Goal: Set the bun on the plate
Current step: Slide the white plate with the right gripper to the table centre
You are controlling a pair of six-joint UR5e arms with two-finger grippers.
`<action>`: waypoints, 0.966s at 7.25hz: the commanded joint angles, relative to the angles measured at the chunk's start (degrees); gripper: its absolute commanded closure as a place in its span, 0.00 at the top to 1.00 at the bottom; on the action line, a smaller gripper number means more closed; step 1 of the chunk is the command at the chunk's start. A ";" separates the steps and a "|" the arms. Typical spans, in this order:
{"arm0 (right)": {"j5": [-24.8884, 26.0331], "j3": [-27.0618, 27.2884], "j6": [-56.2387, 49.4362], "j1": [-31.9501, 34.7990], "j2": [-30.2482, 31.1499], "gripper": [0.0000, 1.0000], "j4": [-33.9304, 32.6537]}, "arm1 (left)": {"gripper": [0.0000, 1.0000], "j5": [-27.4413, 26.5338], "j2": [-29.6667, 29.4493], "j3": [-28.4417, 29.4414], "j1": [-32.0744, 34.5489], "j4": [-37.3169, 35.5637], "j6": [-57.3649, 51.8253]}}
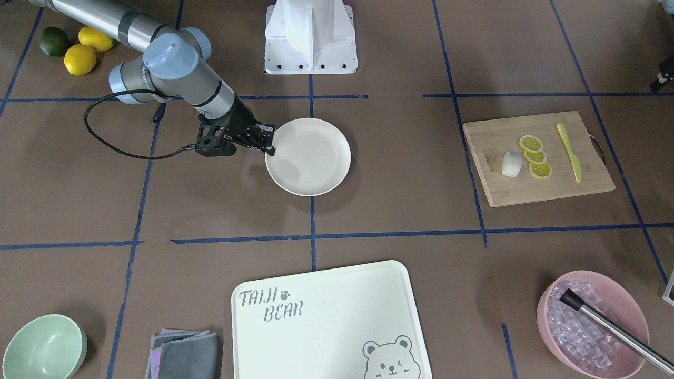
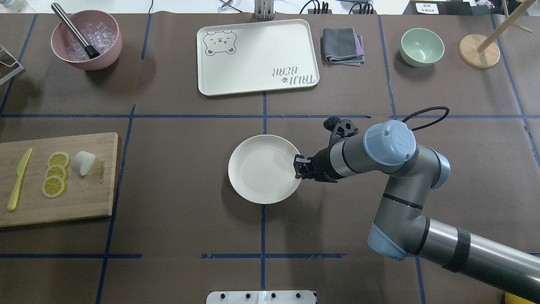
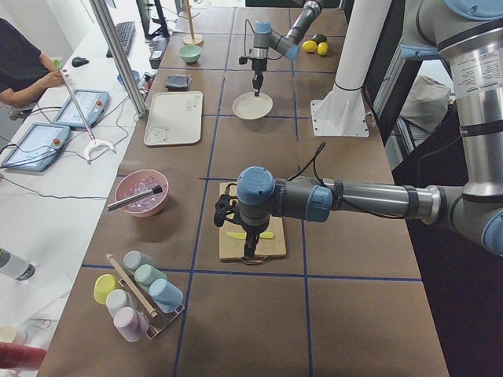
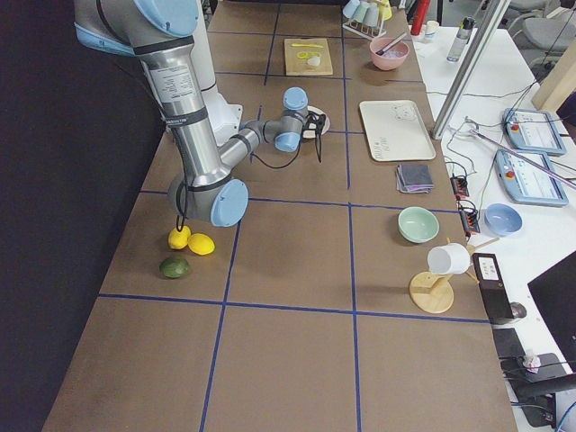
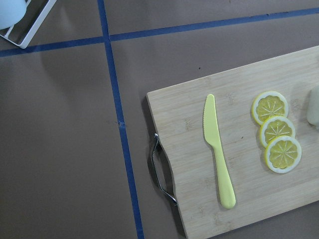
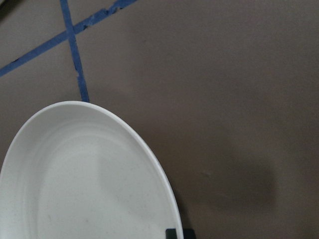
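The bun [image 1: 511, 164], a small white lump, lies on the wooden cutting board [image 1: 547, 181] beside the lemon slices; it also shows at the left wrist view's right edge [image 5: 314, 107]. The empty cream plate [image 2: 261, 169] is held just above the table's middle. My right gripper [image 2: 298, 168] points down at the plate's rim on the robot's right side, its fingers nearly closed, pinching the rim. My left gripper [image 3: 250, 253] hangs over the cutting board; I cannot tell its state.
Lemon slices [image 1: 535, 157] and a yellow knife [image 1: 570, 152] share the board. A bear-printed tray [image 1: 326, 316], pink ice bowl with a rod [image 1: 592, 321], green bowl [image 1: 42, 347] and grey cloth [image 1: 184, 355] line the far side. Lemons and a lime [image 1: 79, 52] sit near the right arm.
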State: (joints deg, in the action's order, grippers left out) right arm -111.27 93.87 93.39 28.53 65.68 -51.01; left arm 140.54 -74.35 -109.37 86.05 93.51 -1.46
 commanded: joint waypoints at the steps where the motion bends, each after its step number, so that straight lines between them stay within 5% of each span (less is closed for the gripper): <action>1: 1.84 -0.53 0.38 -1.46 -0.38 0.00 -0.49 | 1.00 0.00 -0.01 0.04 0.00 0.01 0.06; 2: 2.20 -0.53 0.38 -1.64 -0.47 0.05 -0.49 | 1.00 0.00 0.08 -0.05 0.00 0.01 0.06; 3: 2.20 -0.53 0.38 -1.64 -0.47 0.39 -0.58 | 1.00 0.00 -0.01 -0.05 0.00 0.01 0.14; 4: 2.29 -0.19 0.47 -1.64 -0.56 0.99 -0.84 | 1.00 0.09 -0.01 -0.05 0.00 0.01 0.15; 6: 0.63 2.69 0.21 0.45 0.31 1.00 -1.98 | 1.00 1.83 -0.01 -1.88 0.00 -0.25 0.76; 7: -5.21 5.59 0.12 4.65 2.76 1.00 -4.08 | 1.00 2.28 -0.01 -4.68 -0.09 0.01 3.46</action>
State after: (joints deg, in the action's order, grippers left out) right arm -111.52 96.42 93.63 29.38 66.29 -53.28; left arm 141.93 -74.36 -111.45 86.02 93.41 -0.19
